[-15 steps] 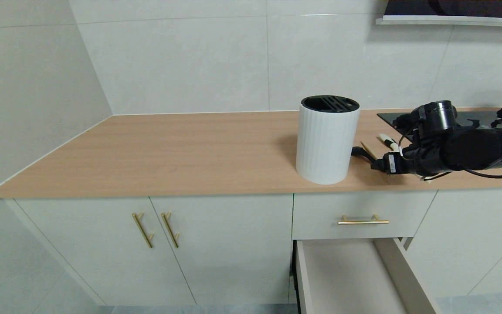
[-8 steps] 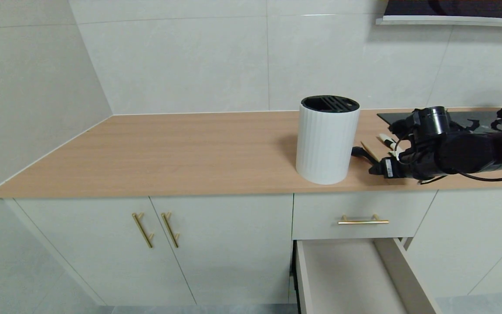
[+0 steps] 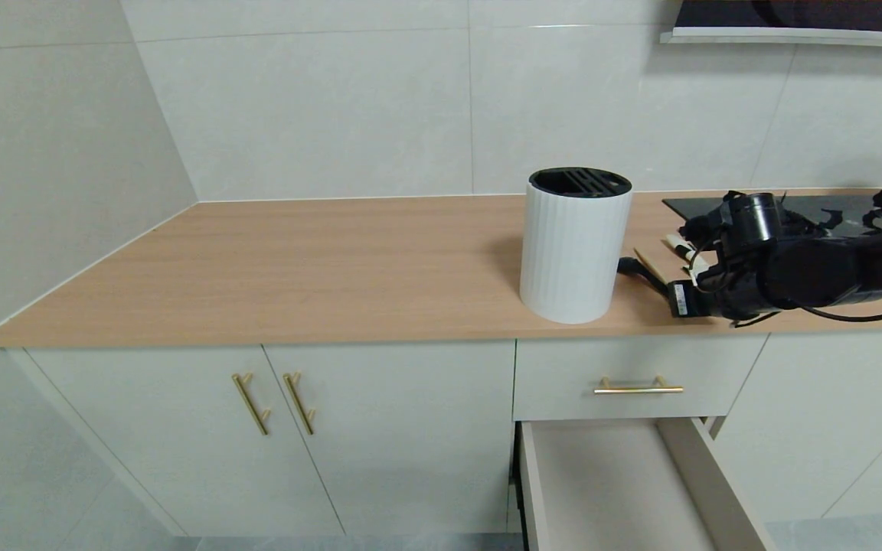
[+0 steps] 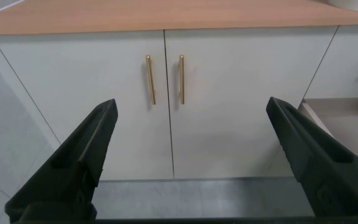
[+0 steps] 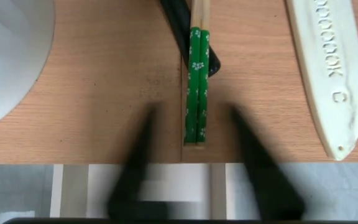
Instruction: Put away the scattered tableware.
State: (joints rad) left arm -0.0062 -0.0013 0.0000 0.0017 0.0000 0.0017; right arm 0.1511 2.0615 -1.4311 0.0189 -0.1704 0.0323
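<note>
Your widest room is the long stretch of bench (image 3: 295, 268) left of the white holder (image 3: 575, 256). That holder stands tall just left of the right gripper (image 3: 674, 298) and blocks a low sweep leftward. Its jaws stand apart either side of the green-tipped chopsticks (image 5: 197, 87). A black utensil (image 5: 176, 22) crosses under them, and a white utensil (image 5: 328, 74) lies apart on the right with a strip of wood between. The hob (image 3: 705, 205) bounds the far right. Below the near edge, the open drawer (image 3: 697, 482) juts out.
</note>
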